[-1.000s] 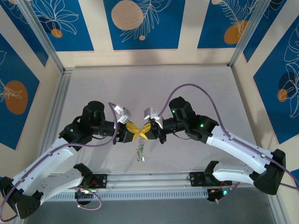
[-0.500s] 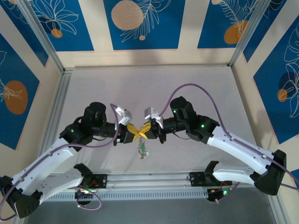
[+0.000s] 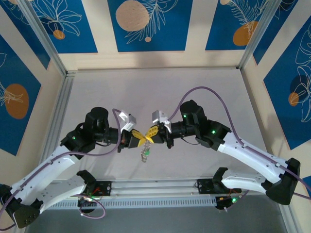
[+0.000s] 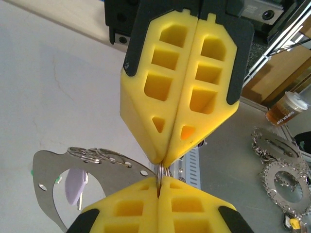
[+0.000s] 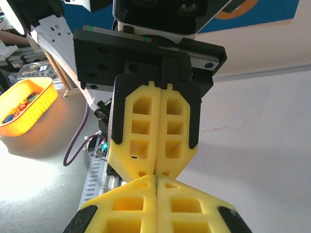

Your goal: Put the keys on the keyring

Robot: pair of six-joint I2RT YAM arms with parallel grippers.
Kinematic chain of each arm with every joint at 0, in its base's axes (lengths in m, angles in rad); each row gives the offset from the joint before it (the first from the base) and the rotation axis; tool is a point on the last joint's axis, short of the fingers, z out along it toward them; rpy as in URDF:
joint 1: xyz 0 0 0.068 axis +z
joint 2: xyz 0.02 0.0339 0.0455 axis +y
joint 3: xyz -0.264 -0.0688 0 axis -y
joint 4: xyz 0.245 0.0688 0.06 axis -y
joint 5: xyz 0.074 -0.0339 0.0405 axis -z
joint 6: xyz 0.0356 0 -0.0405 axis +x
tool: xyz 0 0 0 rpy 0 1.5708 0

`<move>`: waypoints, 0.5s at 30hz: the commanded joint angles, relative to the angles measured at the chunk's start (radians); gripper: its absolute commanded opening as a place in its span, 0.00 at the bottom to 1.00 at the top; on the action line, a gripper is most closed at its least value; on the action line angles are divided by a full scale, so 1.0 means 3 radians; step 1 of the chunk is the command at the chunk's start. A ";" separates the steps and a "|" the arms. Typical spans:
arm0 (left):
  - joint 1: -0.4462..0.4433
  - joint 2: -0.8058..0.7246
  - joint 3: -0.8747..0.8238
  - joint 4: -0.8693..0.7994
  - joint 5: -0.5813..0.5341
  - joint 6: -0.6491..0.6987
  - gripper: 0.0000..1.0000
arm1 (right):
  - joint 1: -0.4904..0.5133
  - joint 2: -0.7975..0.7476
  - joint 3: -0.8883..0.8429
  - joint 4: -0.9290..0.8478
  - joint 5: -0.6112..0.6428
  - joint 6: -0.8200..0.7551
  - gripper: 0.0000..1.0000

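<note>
Where the two arms meet tip to tip over the near middle of the table (image 3: 194,92), the left gripper (image 3: 138,136) is clamped on the keyring (image 4: 161,171) wire. The right gripper (image 3: 151,134) is closed too, its tips touching that wire; whether it grips is unclear. Keys (image 3: 145,154) dangle straight below the junction, long axis vertical, equally near both arms. Open table beyond and to both sides; near rail (image 3: 155,186) lies close toward the bases.

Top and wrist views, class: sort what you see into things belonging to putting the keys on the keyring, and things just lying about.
Belong to the job:
keyring, pinched at the fingertips
keys, dangling beneath
left gripper
right gripper

Just lying about:
drink cup
yellow bowl
shiny metal pieces
</note>
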 commanded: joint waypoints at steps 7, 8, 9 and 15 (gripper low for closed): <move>-0.0021 -0.0146 -0.0103 0.0319 0.0048 -0.0124 0.00 | -0.0094 -0.0243 -0.0067 0.0133 -0.0062 0.0206 0.29; -0.0017 -0.0155 -0.0113 0.0336 0.0048 -0.0127 0.00 | -0.0109 -0.0266 -0.0085 0.0136 -0.0066 0.0235 0.31; -0.0020 -0.0169 -0.0123 0.0355 0.0049 -0.0130 0.00 | -0.0124 -0.0289 -0.0106 0.0137 -0.0073 0.0270 0.33; -0.0026 -0.0279 -0.0218 0.0593 0.0043 -0.0175 0.00 | -0.0201 -0.0332 -0.0235 0.0127 -0.0215 0.0414 0.42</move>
